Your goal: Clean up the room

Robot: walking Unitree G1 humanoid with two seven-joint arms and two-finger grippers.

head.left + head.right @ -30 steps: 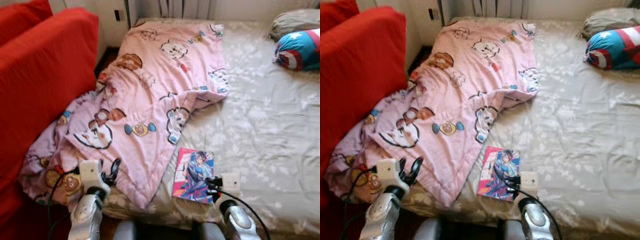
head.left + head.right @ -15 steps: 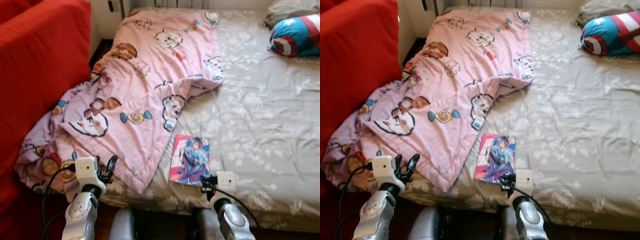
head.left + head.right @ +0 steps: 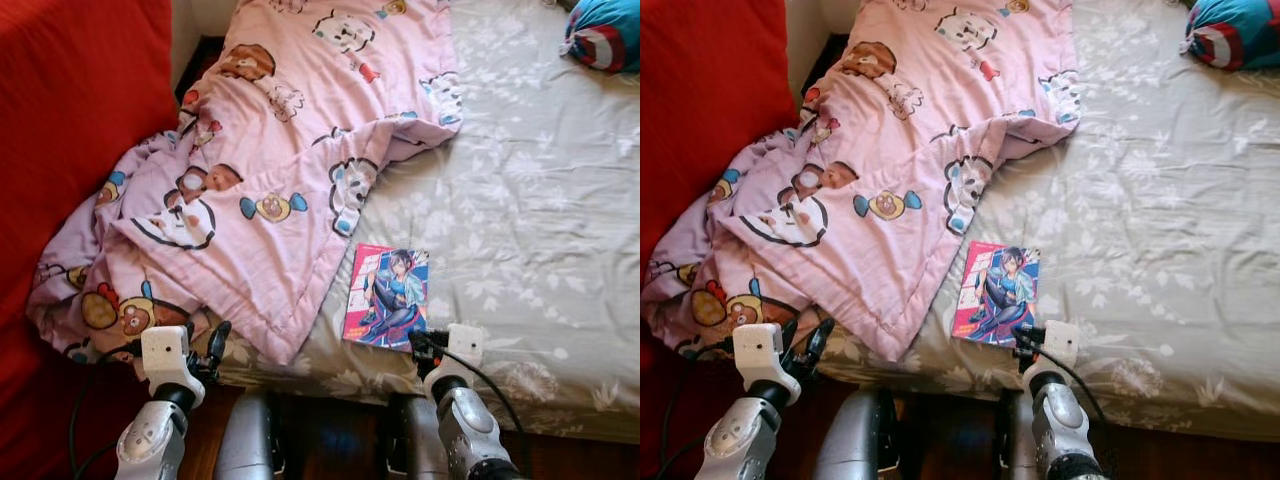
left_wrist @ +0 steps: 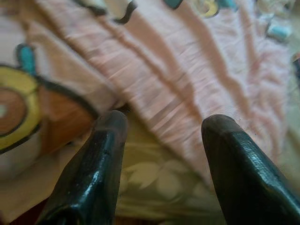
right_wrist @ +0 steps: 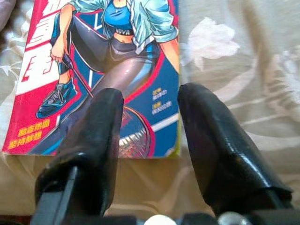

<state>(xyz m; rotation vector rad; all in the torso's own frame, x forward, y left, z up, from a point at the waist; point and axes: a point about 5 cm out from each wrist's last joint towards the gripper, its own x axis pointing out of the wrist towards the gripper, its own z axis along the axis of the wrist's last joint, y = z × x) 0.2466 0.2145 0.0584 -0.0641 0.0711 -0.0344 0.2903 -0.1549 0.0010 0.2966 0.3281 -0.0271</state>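
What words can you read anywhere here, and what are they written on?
"NOVA": white letters on the blue top of the figure drawn on the magazine cover, seen from the right wrist, just beyond the right tool.
Large white characters and small yellow ones on the cover's red edge: I cannot read them.
The pink blanket has cartoon pictures and no words.

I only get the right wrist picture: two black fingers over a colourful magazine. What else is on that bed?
Observer: A rumpled pink cartoon blanket covers the bed's left side, spilling toward a red sofa.
Operator: Is the magazine under it?
Observer: No, the magazine lies just beside the blanket's edge, on the grey sheet.
Operator: And the other arm?
Observer: The left end effector hangs open at the blanket's lower corner, holding nothing.
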